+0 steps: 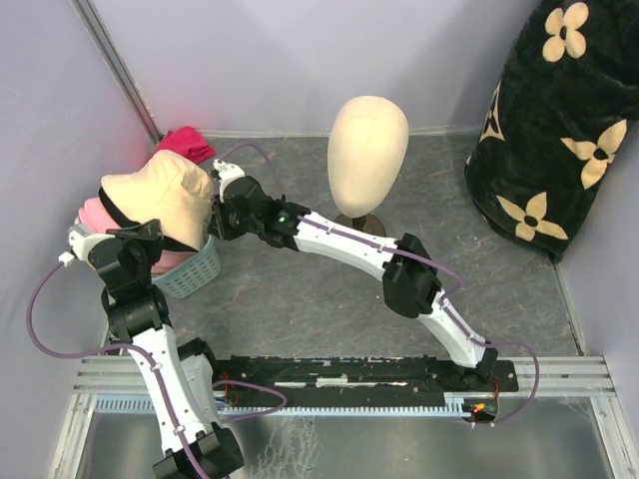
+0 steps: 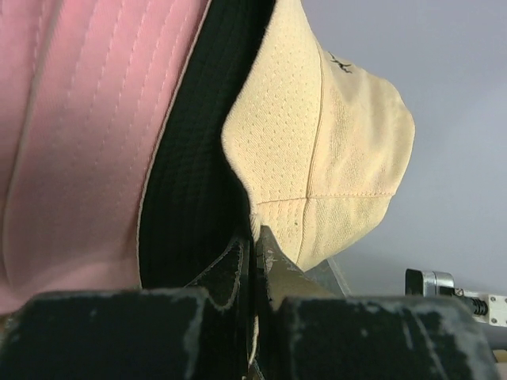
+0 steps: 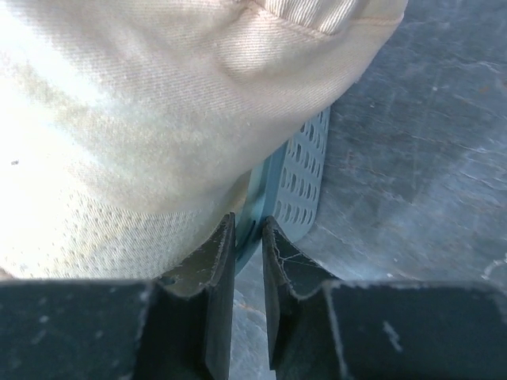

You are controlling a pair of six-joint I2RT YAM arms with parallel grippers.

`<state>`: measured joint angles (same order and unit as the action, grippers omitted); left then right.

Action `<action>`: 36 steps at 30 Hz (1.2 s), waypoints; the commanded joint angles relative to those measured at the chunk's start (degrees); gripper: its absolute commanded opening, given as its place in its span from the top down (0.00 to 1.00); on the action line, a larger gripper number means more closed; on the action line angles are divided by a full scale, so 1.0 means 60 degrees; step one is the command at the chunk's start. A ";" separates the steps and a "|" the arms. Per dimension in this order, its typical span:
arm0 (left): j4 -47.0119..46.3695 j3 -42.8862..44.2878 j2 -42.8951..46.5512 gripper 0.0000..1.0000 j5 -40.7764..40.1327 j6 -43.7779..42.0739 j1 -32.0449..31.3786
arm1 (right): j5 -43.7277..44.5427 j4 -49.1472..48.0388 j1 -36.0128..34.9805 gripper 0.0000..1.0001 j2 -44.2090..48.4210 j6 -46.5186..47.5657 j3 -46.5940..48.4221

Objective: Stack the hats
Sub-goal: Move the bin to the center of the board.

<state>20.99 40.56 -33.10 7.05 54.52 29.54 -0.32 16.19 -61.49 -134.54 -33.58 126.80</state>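
Beige hat (image 1: 165,195) over basket (image 1: 195,274), left tool (image 2: 253,234) pinching brim, right tool (image 3: 248,228) seemingly pressed together, mannequin (image 1: 366,150) near

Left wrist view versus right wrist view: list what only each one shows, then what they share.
Only the left wrist view: the pink hat and the black underside of the beige hat's brim, pressed together, and the left pincer shut on the beige brim. Only the right wrist view: the blue perforated basket, the grey tabletop, and the right pincer, its fingers nearly together; whether they grip anything is unclear. Both: the beige hat, close up and filling much of the frame.
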 commanded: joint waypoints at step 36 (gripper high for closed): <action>-0.0524 0.0819 -0.0805 0.97 0.1603 -0.0884 -0.1692 | 0.2046 0.0130 -0.0349 0.60 0.3375 0.0635 -0.3281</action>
<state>13.28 42.30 -39.77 18.63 52.36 19.73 12.34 17.15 -63.68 -113.32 -28.67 104.09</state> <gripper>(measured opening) 0.055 0.392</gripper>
